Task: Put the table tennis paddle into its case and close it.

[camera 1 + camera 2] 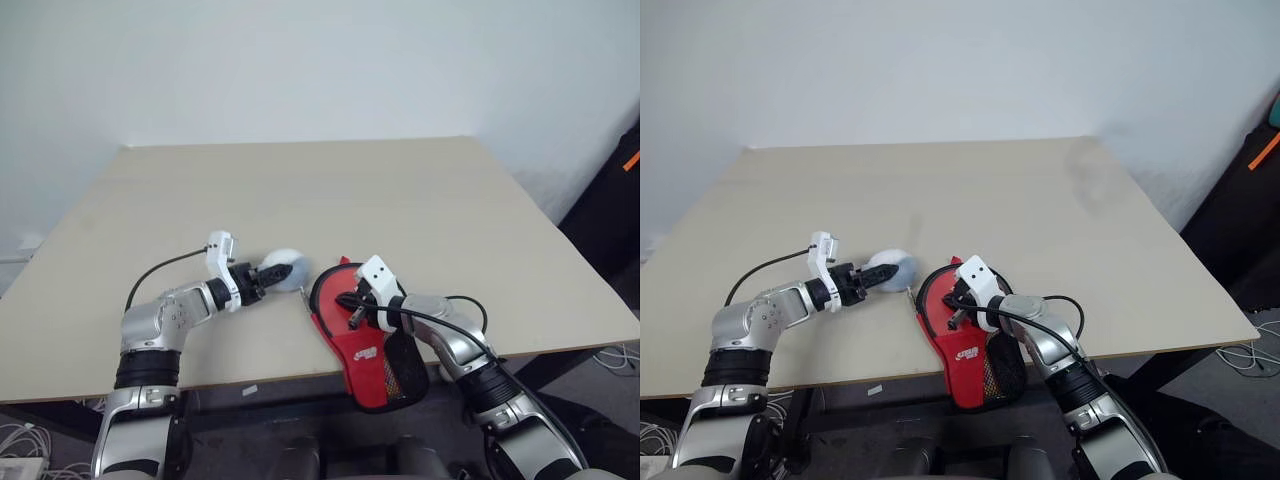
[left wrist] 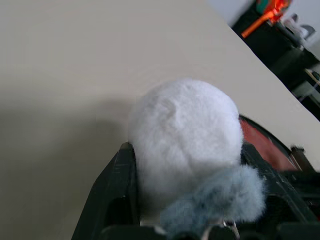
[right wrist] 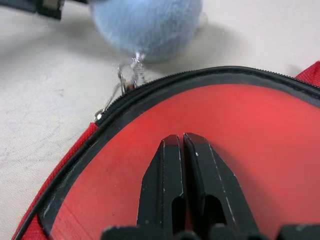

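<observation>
Pale wall rises behind a wide beige surface [image 1: 400, 190], and most of that surface lies bare — the whole far half and both side stretches offer open room. We find everything gathered at the near edge, where the case [image 1: 365, 350] lies with its handle end hanging out over the rim toward us. Its red outside with the small white logo and the black mesh panel shows at that overhanging end, while the round end rests on the surface, unzipped, with black edging curving around it.

On that round end we see the case's cover, its red face lying flat within the black zip edge. Our right claw [image 1: 356, 312] sits on top of that red face, its two black fingers pressed together with no gap between them and pinching nothing; its cable loops back along the arm.

Just beside the case, on the left, a fluffy white pom-pom [image 1: 283, 268] rests on the surface, joined by a small metal ring and chain [image 3: 127, 75] to the zip at the case's rim. Our left claw [image 1: 272, 274] has its fingers around this pom-pom — the fur bulges up between them in the wrist view.

Off the right side of the surface we make out dark objects, an orange piece [image 1: 631, 160], and loose cables on the floor [image 1: 615, 357].
</observation>
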### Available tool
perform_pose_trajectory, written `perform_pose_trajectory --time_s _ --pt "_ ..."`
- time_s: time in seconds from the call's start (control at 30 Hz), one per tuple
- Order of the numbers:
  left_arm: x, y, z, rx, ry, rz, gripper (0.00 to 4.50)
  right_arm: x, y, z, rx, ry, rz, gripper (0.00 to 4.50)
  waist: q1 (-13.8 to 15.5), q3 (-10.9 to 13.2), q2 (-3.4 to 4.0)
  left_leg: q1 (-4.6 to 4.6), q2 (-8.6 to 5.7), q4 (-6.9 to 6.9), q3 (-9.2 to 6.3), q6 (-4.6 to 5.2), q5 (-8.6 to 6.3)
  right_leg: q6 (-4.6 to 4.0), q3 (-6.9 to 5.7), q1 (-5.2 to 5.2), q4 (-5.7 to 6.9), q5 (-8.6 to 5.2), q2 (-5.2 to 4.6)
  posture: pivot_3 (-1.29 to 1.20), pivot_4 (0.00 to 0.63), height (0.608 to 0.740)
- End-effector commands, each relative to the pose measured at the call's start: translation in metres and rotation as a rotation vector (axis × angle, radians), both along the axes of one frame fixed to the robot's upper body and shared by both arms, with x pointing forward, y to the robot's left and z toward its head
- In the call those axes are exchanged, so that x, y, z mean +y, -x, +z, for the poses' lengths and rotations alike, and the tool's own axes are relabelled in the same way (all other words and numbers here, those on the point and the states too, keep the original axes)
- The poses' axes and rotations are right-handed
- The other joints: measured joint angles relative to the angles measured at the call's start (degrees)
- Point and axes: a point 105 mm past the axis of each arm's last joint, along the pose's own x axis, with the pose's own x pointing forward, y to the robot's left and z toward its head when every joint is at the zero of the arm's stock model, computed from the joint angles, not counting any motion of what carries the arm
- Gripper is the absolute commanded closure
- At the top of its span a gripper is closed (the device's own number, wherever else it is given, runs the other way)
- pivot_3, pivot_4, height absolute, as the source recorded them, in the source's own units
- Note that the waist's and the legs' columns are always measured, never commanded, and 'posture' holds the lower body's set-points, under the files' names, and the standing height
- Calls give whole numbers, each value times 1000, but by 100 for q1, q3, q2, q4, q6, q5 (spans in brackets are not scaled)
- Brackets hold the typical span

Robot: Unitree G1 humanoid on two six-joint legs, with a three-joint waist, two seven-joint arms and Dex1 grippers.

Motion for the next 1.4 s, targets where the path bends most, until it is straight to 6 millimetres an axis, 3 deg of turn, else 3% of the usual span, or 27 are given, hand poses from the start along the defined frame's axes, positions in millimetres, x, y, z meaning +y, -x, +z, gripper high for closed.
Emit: perform_pose_trajectory --time_s 0.03,0.3,0.87,1.0,1.23,1.4 --pt "4 -19 21 -83 -16 48 2231 -9 10 -31 98 71 -11 4343 1 0 -1 0 0 -1 0 0 0 0 0 2 0 0 0 0 0 698" --pt "-15 -39 24 -103 -23 41 2231 -9 13 -33 102 90 5 4343 2 -6 -10 3 -2 0 -1 0 0 1 0 9 0 0 -1 0 0 698" --pt "-79 -93 50 -198 -130 39 2231 -9 17 -34 96 107 22 4343 10 -13 -21 -3 -5 4 -1 1 0 9 0 10 0 -4 -2 0 0 698" --pt "-98 -96 57 -220 -133 17 2231 -11 17 -35 95 113 15 4343 13 -12 -21 -8 -5 6 -1 1 0 10 0 8 1 -4 -2 0 0 698" --pt "-157 -82 65 -255 -82 -196 2231 -14 20 -37 100 119 4 4343 13 -12 -22 -27 -13 19 -11 2 0 16 -7 4 1 -7 -6 0 0 698" --pt "-168 -72 56 -233 -82 -277 2231 -14 20 -37 101 120 1 4343 0 -12 -21 -25 -11 18 -10 2 -1 17 -6 2 1 -8 -5 0 0 698"
